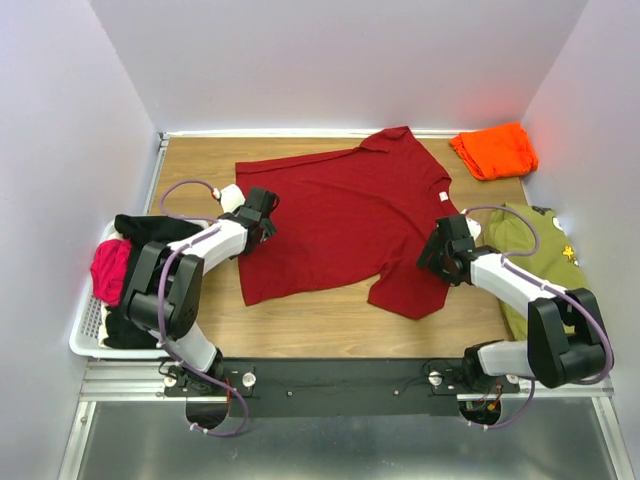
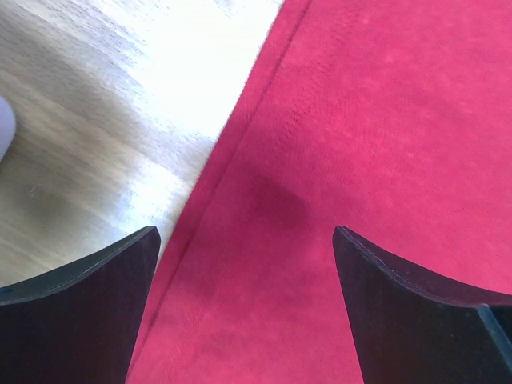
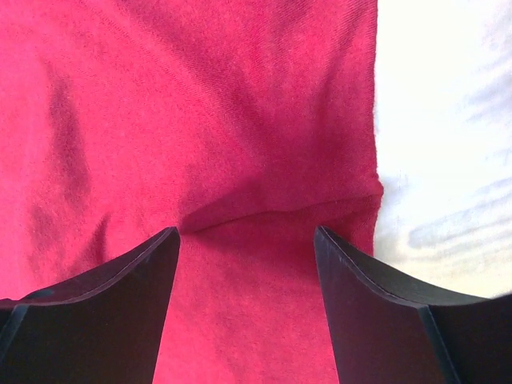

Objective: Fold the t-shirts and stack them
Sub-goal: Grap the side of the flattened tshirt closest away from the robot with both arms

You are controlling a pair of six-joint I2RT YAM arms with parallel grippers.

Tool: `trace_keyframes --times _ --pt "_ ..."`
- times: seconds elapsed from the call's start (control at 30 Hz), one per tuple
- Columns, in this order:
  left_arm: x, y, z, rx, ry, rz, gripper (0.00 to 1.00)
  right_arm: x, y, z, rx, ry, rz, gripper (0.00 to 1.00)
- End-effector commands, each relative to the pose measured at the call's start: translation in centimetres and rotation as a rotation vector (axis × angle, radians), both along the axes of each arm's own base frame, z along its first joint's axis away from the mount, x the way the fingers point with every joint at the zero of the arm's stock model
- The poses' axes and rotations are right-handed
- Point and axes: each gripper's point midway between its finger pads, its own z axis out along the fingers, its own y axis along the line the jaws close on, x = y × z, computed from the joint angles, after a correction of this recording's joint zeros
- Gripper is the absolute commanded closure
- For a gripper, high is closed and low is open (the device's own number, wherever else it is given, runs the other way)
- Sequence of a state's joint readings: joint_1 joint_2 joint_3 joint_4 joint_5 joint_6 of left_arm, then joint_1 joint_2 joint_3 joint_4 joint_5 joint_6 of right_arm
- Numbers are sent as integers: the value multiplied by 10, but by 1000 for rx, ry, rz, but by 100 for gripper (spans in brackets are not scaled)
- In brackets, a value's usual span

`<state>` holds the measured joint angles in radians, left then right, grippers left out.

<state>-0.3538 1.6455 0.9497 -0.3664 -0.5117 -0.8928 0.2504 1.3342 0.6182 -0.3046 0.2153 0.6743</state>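
The dark red t-shirt [image 1: 340, 220] lies spread flat on the counter [image 1: 300, 322], and an arm reaches onto it from each side. The left end effector [image 2: 246, 234] is spread wide over the shirt's side edge. The stitched hem slants from ahead down to just inside its left-hand finger [image 2: 88, 320]. Red cloth fills the gap and everything to the right, while bare wood lies ahead and to the left.

The right end effector [image 3: 246, 230] is likewise spread, over the opposite side of the shirt near a sleeve. A shallow crease crosses the cloth right at its fingertips. The shirt's edge runs just ahead of the right-hand finger [image 3: 384, 320], with bright counter beyond it. Whether either pair of fingers touches the fabric cannot be told.

Well ahead and to the right of the right end effector, an orange t-shirt [image 1: 493, 150] sits folded in the back corner. An olive garment [image 1: 540, 250] lies just outside that arm. Beside the left arm, a white basket [image 1: 88, 330] holds black and pink clothes.
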Motion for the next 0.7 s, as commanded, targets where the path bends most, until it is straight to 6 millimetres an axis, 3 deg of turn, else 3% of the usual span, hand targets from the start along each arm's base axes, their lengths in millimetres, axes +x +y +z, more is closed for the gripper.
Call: trace_keyframes --times 0.0,0.23,0.37,0.67 --pt "-16 -3 25 -4 -77 -12 2 -19 -3 10 -1 30 -22 23" --pt "-72 -8 9 -16 -40 12 6 11 -4 59 -28 -119 -8 23" --pt "-91 -7 6 -21 -19 59 8 22 -1 72 -35 -148 5 23" --pt "-133 -4 -8 -64 49 167 12 22 -1 57 -58 -114 33 23"
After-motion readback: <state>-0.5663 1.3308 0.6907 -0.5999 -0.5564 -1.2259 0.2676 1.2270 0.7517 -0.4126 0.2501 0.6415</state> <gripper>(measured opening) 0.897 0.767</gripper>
